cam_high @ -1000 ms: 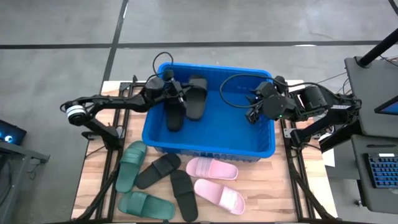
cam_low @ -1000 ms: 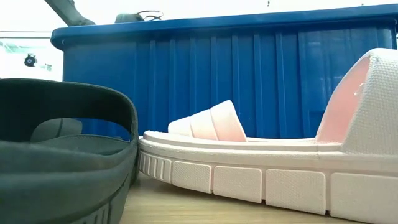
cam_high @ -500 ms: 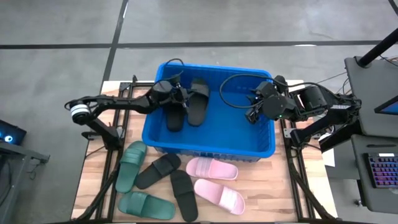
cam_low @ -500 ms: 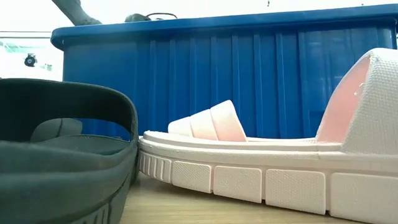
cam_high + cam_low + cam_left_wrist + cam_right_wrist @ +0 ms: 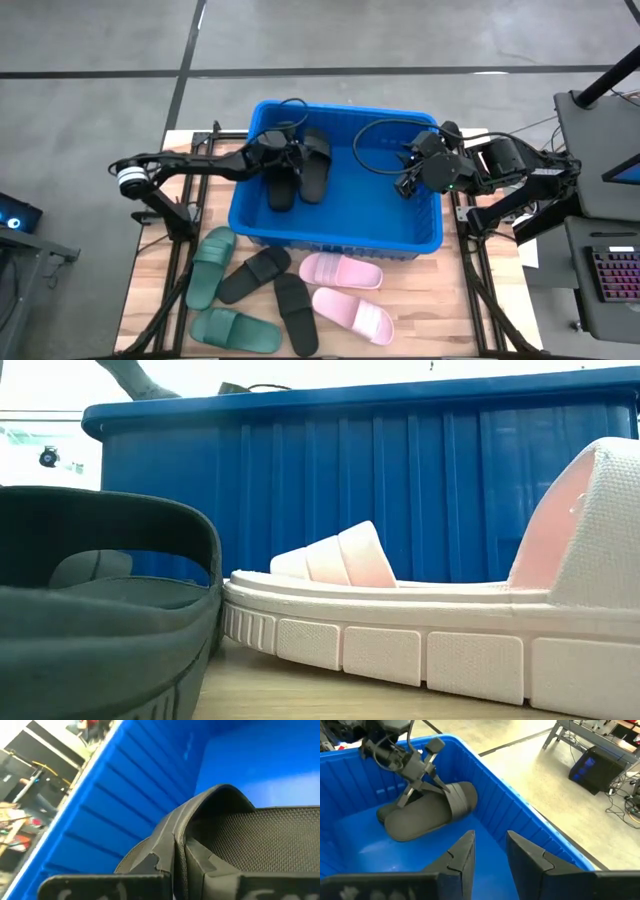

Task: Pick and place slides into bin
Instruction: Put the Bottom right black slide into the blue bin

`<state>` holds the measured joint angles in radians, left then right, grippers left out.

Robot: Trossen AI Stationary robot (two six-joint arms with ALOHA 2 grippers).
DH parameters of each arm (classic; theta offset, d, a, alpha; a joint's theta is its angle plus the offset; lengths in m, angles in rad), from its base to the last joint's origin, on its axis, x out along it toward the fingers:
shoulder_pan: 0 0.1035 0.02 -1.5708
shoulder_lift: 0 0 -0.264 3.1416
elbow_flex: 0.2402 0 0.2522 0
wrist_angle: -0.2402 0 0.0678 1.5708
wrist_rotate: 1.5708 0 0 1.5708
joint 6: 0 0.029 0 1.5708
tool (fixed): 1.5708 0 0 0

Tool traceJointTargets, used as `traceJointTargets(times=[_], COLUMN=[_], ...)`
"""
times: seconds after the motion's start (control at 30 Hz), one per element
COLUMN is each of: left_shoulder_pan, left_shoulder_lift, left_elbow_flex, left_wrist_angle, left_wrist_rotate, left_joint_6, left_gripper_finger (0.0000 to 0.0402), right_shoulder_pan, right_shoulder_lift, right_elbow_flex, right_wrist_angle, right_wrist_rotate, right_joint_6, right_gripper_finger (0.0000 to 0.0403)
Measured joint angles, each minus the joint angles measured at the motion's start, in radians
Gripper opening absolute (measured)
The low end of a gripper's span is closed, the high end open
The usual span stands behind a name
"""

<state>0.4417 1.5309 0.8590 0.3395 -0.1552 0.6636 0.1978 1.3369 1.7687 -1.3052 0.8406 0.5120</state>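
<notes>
From above, the blue bin (image 5: 336,230) sits at the far middle of the table (image 5: 440,310), and two black slides are inside it near its far-left corner: one (image 5: 281,184) under the left gripper (image 5: 283,158), the other (image 5: 316,161) just beside it, toward the bin's middle. Six more slides lie on the table at the bin's near side: a dark green one (image 5: 209,265) and a second green one (image 5: 235,331) toward the near-left corner, two black ones (image 5: 254,274) (image 5: 295,312) in the middle, and two pale pink ones (image 5: 341,270) (image 5: 352,314) next to them.

The low view shows the bin's ribbed near wall (image 5: 400,480), two pink slides (image 5: 400,630) in front of it, a dark slide (image 5: 100,620) close to the lens and part of the left arm above the rim.

The right wrist view alone shows the left gripper (image 5: 422,776) plainly: its fingers are clamped on the strap of the black slide (image 5: 427,810), which is still being lowered toward the bin floor. The left wrist view sees that strap (image 5: 240,835) up close, between its own fingers.

The left arm reaches over the bin's left rim, stretched nearly flat. The right gripper (image 5: 408,180) hangs at the bin's right rim, its fingers (image 5: 462,852) apart and holding nothing.
</notes>
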Motion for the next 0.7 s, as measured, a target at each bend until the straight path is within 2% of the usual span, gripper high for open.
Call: traceJointTargets(times=[0.3,0.5,0.7], left_shoulder_pan=[-0.007,-0.012,-0.014], left_shoulder_lift=[0.035,0.082,0.134], left_elbow_flex=[0.006,0.031,0.046], left_wrist_angle=[0.001,-0.124,-0.086], left_wrist_rotate=[-0.028,-0.037,-0.058], left_joint_6=[0.036,0.08,0.078], left_gripper_finger=[0.0,0.0,0.0], right_shoulder_pan=[0.0,0.0,0.0], right_shoulder_lift=[0.0,0.0,0.0], right_elbow_flex=[0.0,0.0,0.0], right_wrist_angle=[0.0,0.0,0.001], right_wrist_rotate=[-0.001,-0.001,-0.001], right_joint_6=[0.0,-0.008,-0.014], right_gripper_finger=[0.0093,0.0095,0.009])
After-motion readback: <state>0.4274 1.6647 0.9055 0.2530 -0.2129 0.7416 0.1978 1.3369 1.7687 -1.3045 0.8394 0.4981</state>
